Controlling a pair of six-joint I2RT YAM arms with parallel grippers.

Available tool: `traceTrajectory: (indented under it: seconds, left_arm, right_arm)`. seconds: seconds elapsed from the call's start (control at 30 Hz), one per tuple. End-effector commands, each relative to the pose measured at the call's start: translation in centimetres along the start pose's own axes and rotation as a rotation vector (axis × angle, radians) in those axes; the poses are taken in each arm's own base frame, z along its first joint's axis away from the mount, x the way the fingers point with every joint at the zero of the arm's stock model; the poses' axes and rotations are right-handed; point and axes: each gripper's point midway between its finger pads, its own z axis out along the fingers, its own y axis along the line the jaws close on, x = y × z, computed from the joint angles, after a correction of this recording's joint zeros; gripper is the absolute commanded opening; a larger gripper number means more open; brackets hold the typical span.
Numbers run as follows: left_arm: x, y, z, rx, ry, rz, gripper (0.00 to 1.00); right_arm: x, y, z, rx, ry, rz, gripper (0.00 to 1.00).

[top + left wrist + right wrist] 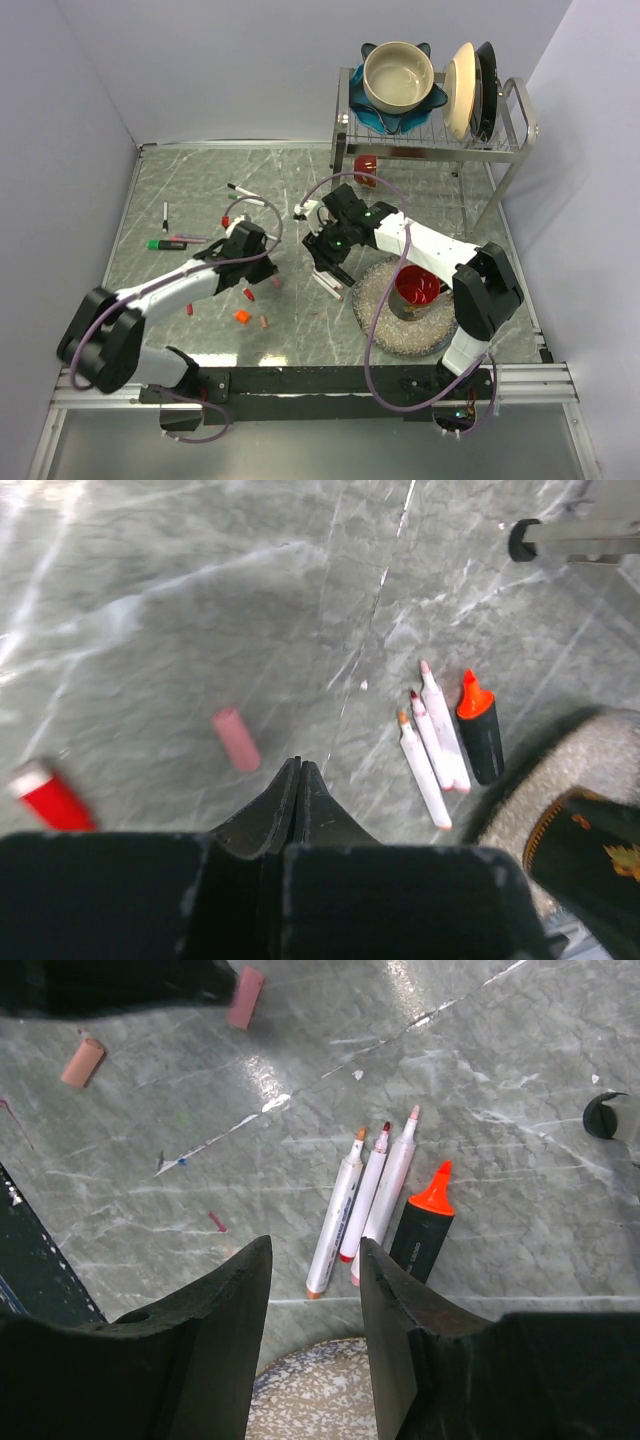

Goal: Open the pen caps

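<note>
Cap removal, approach stage: left gripper [300, 765] pressed shut, empty, above loose caps [236, 739]; right gripper [315, 1250] half spread over four bared markers [365, 1200]; next, pinch both ends of the seemingly capped green pen [165, 244] at left, pulling straight.

L gripper [300, 767] fully closed, empty; R gripper [315, 1250] jaws apart, empty.

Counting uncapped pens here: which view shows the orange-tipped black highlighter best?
Right wrist: the highlighter lies close and sharp beside three white markers. Left wrist shows it smaller, softer; top external cannot resolve it.
</note>
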Motion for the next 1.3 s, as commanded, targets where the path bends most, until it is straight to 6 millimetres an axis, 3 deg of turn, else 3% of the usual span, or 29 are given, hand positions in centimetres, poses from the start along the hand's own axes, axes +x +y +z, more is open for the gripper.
traceTrajectory:
  seconds: [0.0,0.13,0.33,0.63,0.83,0.93,1.1,1.17,1.27]
  left_arm:
    - [-0.7,-2.2,1.7,0.013,-0.025,-0.016,0.01]
    - [-0.5,-1.5,2.9,-0.052,-0.024,-0.027,0.01]
    - [0.6,1.6,4.2,-0.188,-0.001,-0.031,0.01]
    - [2.1,5.6,2.0,-0.268,-0.008,-0.068,0.01]
    - [2.5,6.1,0.3,-0.222,-0.020,-0.093,0.04]
    - [1.6,5.2,-0.5,-0.184,-0.044,-0.084,0.14]
    - [-2.2,2.0,-2.0,-0.111,-0.150,-0.051,0.40]
    - [-4.0,1.8,-2.2,-0.104,-0.193,-0.065,0.51]
    - [-6.5,1.4,-1.9,-0.072,-0.209,-0.122,0.54]
  right_arm:
    - [-1.7,0.3,-1.6,-0.008,-0.071,-0.026,0.48]
    - [-1.7,0.5,-1.6,-0.015,-0.072,-0.027,0.48]
    - [-1.7,0.7,-1.7,-0.021,-0.072,-0.030,0.48]
    - [-1.8,0.6,-1.9,-0.018,-0.076,-0.027,0.48]
    - [-2.0,0.5,-2.1,-0.016,-0.084,-0.026,0.48]
    - [-2.0,0.6,-2.0,-0.019,-0.084,-0.026,0.48]
    - [-2.0,0.6,-2.2,-0.021,-0.089,-0.027,0.48]
    - [-2.0,0.5,-2.3,-0.021,-0.091,-0.025,0.48]
    - [-2.0,0.5,-2.4,-0.022,-0.092,-0.024,0.48]
